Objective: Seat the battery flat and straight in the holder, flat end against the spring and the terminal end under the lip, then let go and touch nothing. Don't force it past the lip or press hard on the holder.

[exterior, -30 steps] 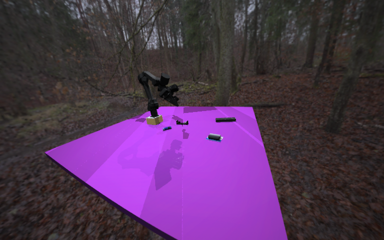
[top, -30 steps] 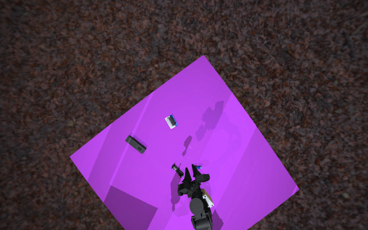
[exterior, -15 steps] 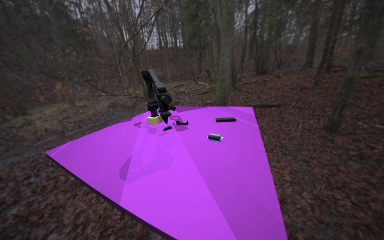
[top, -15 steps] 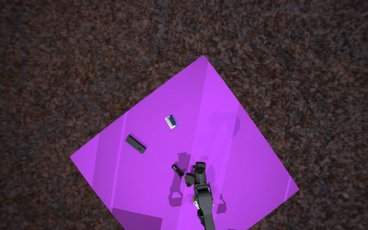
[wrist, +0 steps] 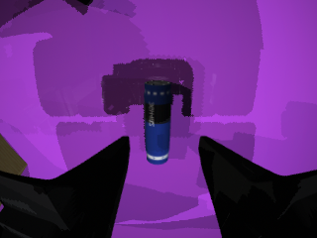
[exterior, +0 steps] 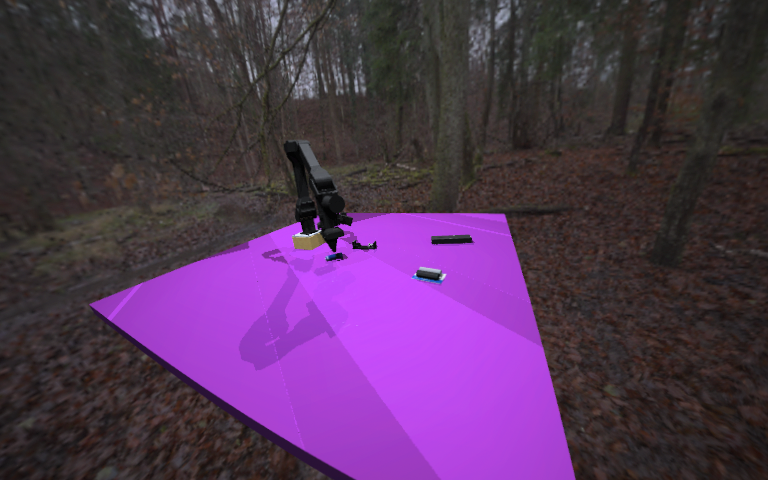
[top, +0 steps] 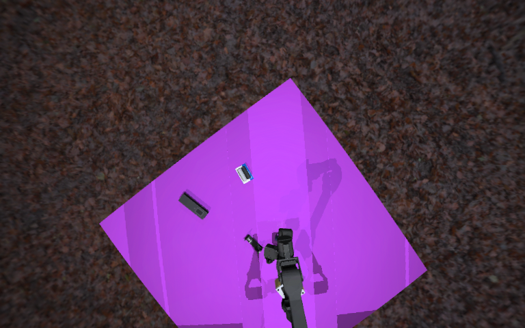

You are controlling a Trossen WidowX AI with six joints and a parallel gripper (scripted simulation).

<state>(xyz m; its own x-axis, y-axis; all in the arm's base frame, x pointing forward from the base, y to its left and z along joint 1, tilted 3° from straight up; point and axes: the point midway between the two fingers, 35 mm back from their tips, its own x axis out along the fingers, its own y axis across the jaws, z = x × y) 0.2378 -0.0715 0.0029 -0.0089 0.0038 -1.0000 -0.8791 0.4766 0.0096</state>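
Observation:
The blue battery (exterior: 334, 256) (wrist: 158, 136) with a black band lies on its side on the purple table, apart from the holder. In the top view the arm mostly hides it. The small black holder (top: 253, 242) (exterior: 364, 245) lies on the table to one side of the battery and looks empty; a dark piece at the top edge of the wrist view may be part of it. My gripper (exterior: 333, 249) (wrist: 164, 143) is partly open and points down above the battery. In the wrist view the battery shows between the two fingertips, with a gap on each side, and lies lower than them.
A long dark grey box (top: 193, 205) (exterior: 451, 239) lies farther out on the table. A blue and white board with a grey and black part (top: 244, 173) (exterior: 429, 274) lies beyond the holder. The arm's yellow base block (exterior: 307, 242) (wrist: 10, 158) stands close to the battery.

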